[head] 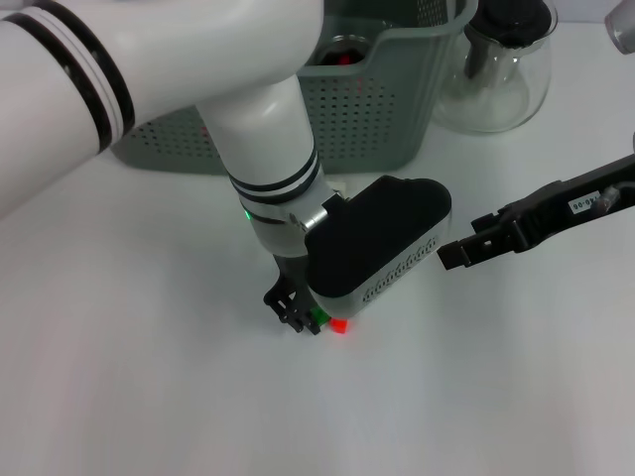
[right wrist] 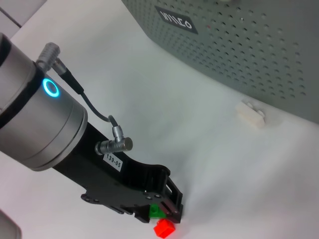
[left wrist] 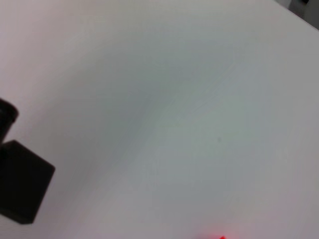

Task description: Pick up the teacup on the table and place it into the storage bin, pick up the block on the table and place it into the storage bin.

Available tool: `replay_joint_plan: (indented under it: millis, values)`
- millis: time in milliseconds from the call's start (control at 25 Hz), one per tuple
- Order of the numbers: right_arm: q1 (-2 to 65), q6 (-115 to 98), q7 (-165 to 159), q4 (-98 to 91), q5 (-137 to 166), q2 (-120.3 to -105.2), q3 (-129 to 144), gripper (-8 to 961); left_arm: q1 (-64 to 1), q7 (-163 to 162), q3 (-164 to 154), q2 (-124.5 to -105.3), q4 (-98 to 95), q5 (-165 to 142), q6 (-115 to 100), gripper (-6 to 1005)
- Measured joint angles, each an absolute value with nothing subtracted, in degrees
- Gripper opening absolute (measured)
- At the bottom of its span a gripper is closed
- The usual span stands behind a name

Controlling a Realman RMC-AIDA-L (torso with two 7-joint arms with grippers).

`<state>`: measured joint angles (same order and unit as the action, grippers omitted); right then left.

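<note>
On the table, the left tool point(head: 298, 315) grips one green block point(right wrist: 156, 211) — one red block point(right wrist: 164, 228) beside.

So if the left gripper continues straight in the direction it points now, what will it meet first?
The left gripper points down at the table, and its tip is already at the small green and red blocks. Going straight on, it would most likely meet the table first.

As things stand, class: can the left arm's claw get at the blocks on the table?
Probably yes: the left claw is already down at the green block and red block, with nothing between them.
</note>
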<state>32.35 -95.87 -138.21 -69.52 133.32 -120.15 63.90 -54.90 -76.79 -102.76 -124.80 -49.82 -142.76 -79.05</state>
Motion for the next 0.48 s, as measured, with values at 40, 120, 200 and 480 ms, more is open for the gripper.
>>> replay_joint_plan:
  millis: [40,120,200,480]
  values:
    - [32.3,-95.9,-138.2,-69.5,133.3,-120.15,63.9,835,-54.9,-76.9,-102.6,-124.79,-50.0,-142.6,-79.5,449]
    - [32.2,-95.8,-138.2,-69.6,133.3,-120.11,63.9,835,-54.8,-77.4,-101.2,-124.72,-51.2,-142.3,-81.2,433]
    - [32.0,-95.9,-138.1,-69.8,133.3,-120.07,63.9,835,-54.7,-77.8,-97.1,-124.56,-53.0,-142.1,-84.5,418]
    - [31.9,-96.4,-137.4,-70.0,133.2,-119.87,63.3,836,-53.0,-77.6,-65.1,-124.15,-60.7,-140.8,-99.9,401]
